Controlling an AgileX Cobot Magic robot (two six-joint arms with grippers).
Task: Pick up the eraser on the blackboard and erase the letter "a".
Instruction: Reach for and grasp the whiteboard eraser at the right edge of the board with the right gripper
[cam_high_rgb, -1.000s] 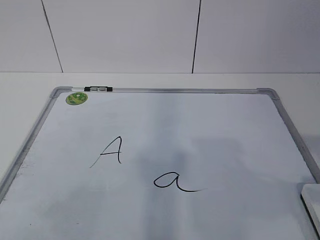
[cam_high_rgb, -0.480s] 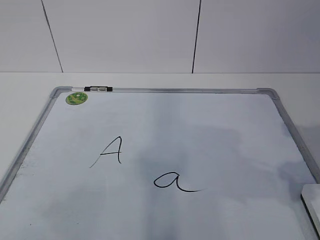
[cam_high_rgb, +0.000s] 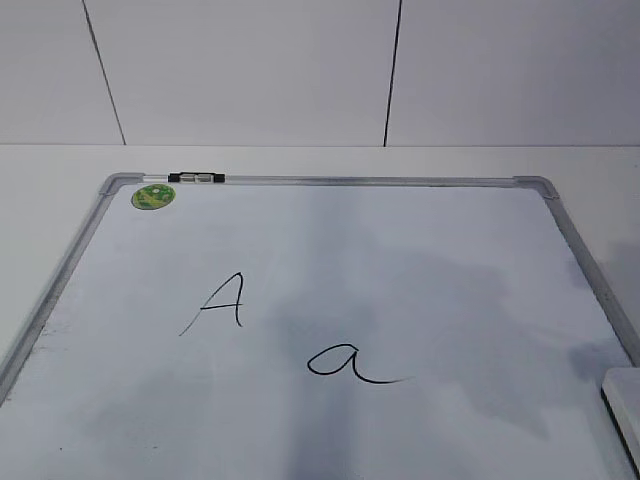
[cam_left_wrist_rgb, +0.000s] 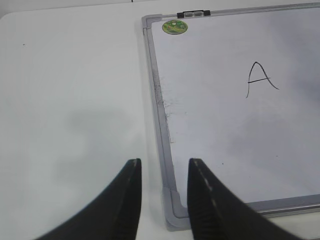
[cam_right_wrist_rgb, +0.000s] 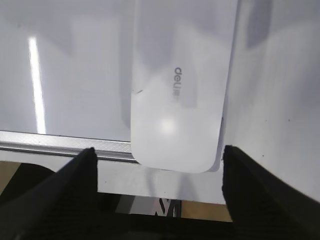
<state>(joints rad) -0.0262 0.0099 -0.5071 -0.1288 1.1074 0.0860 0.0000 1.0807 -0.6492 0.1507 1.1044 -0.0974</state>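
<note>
Your right hand (cam_right_wrist_rgb: 157, 155) hangs above the eraser (cam_right_wrist_rgb: 180, 85), its two dark fingers (cam_right_wrist_rgb: 65, 185) spread wide to either side of the block's rounded end and touching nothing. That wide stance reads as the set-up for a grasp across the eraser's width, not yet made. The eraser lies flat on the blackboard (cam_high_rgb: 330, 183), small grey print upward, its end reaching over the grey frame rail at the board's edge; in the exterior view only its corner (cam_high_rgb: 622, 405) shows, at the lower right, well apart from the writing.

The letter "a" (cam_high_rgb: 350, 363) sits whole and unsmudged near the middle of the board, with the capital "A" (cam_high_rgb: 222, 303) up and to its left. You will want to keep the wipe clear of that capital, which lies near enough to catch a broad stroke.

Your left hand (cam_left_wrist_rgb: 164, 167) is parked low over the white bench (cam_left_wrist_rgb: 70, 100) just outside the board's near corner, fingers parted and empty, out of the working area, probably so the right arm has free run. The green sticker (cam_high_rgb: 153, 196) and a small black-and-clear clip (cam_high_rgb: 196, 178) mark the far rail.

The pickup has yet to happen; erasing follows it.
</note>
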